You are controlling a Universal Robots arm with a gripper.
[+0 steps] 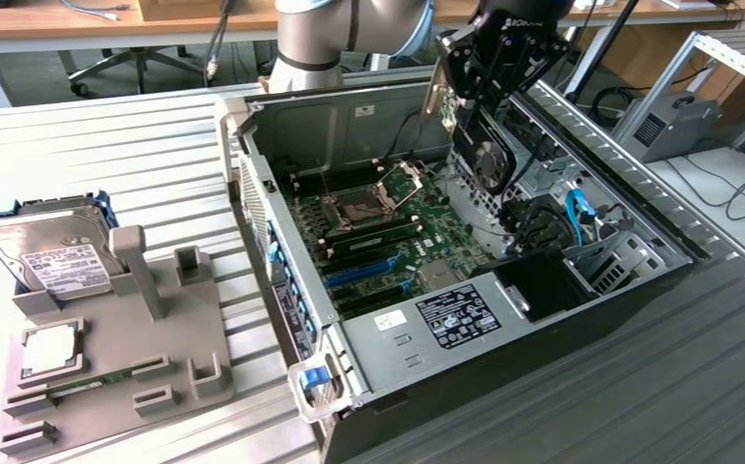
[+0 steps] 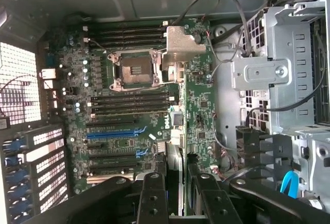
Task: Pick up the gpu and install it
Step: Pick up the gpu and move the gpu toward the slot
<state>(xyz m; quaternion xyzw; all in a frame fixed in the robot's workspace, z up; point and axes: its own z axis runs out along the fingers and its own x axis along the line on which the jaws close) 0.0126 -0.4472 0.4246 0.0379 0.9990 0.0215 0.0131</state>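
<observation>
Nearest the exterior camera, a grey fixture plate [image 1: 205,338] lies on the slatted metal surface [image 1: 114,126] at the exterior view's left. It carries a silver hard drive [image 1: 50,256] in a blue frame, a square processor chip [image 1: 50,348] and a narrow green memory stick [image 1: 95,379].

Just beside the plate, toward the exterior view's right, stands an open computer case [image 1: 333,126] with its side panel off. The green motherboard [image 2: 201,105] is exposed inside. On the board the processor socket [image 2: 133,70] is open, with its metal cover [image 2: 180,41] swung up beside it. Blue-tipped expansion slots [image 2: 116,133] run across the board near the perforated rear wall. A labelled power supply [image 1: 456,314] fills the case's near end.

The arm reaches down over the case from the far side. Its black jaws are closed partway onto the gpu [image 1: 486,164], gripping it by its upper edge. The card hangs upright, slightly tilted, with its dark fan side turned toward the exterior view's left. It is above the case opening, over the metal drive cage [image 2: 289,69] side of the motherboard. It is clear of the board and not seated in any slot. From the wrist camera the card appears edge-on between the two jaws.
</observation>
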